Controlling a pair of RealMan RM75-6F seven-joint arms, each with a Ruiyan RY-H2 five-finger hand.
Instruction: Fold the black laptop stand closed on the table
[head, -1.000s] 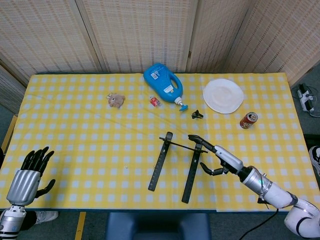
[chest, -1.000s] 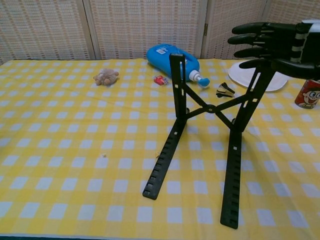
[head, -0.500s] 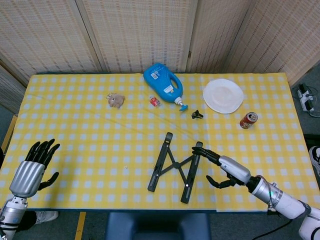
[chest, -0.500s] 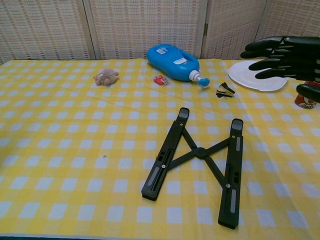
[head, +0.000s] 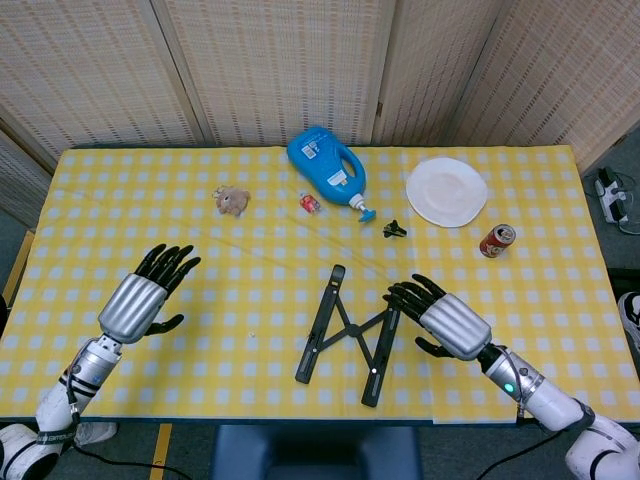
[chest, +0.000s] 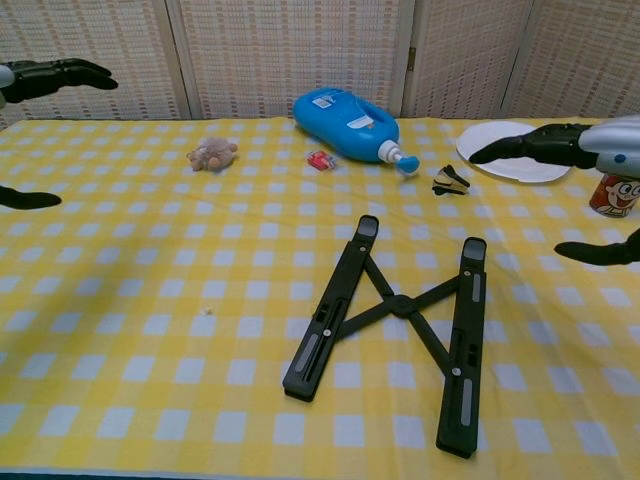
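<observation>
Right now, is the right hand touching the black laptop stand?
Apart. In the chest view the right hand hangs above and to the side of the laptop stand, with bare tablecloth showing between them.

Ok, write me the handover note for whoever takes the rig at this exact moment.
Left hand: open, holding nothing, above the table's left side.
Right hand: open, holding nothing, just right of the black laptop stand.
Stand: lying flat on the yellow checked tablecloth, its two rails splayed apart with the cross-links forming an X.
Done: stand lowered flat.
Left: push the rails together, if full closure is wanted.
</observation>
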